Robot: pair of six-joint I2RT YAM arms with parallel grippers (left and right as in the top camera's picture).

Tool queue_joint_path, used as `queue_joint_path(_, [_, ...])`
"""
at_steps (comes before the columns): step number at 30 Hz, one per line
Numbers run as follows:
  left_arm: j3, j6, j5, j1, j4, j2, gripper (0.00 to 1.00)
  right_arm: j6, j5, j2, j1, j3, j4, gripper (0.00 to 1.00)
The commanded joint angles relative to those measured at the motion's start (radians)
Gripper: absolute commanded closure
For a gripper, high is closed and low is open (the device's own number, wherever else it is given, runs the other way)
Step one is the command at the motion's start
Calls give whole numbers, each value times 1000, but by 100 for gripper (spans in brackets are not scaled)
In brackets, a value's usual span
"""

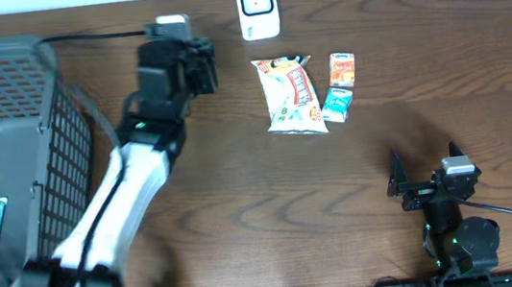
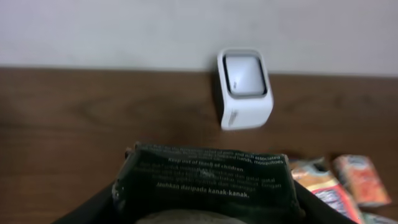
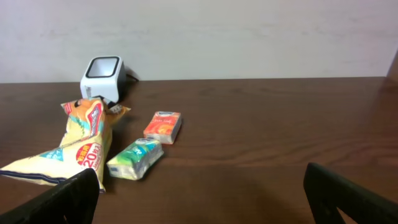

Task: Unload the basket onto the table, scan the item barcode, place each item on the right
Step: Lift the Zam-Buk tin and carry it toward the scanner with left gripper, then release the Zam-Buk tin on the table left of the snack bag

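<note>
- Progress, as I read it: pick is done, scan is not. The dark pack (image 2: 205, 177) is up off the desk (image 1: 246, 222) but well short of the scanner (image 2: 244, 87).
- Left jaws: closed onto the dark pack at a medium width, one finger on each side edge. The pack spans the gap between them, printed warning text facing the wrist camera.
- Barcode: not visible in any view, so I cannot tell which face carries it.
- Scanner sits at the back edge of the desk, ahead of the pack and slightly right in the left wrist view, window tilted upward.
- Left to do, my guess: move the pack forward over the window and turn the barcode face toward it.
- Right jaws: fully open, holding nothing, parked low near the front right of the desk.
- Not involved now: snack bag (image 1: 291, 94), orange pack (image 1: 342, 69) and teal pack (image 1: 337, 103) lie right of the scanner; basket (image 1: 5, 143) at far left.
</note>
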Motion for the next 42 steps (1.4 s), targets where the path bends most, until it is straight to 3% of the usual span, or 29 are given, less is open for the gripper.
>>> queue_joint_path(1, [16,-5,-24,-32,43,90,38,7,2,-3,-4,-2,-4,1])
queue_joint_path(11, [16,-5,-24,-91,90,267,37,6,2,-3,-4,-2,-4,1])
queue_joint_path(29, [16,-5,-32,-91,79,269,37,6,1,-3,-4,-2,-4,1])
queue_joint_path(31, [16,-5,-32,-91,77,269,2,6,2,-3,-4,-2,-4,1])
queue_joint_path(42, [16,-4,-32,-85,110,262,2,6,2,-3,-4,-2,-4,1])
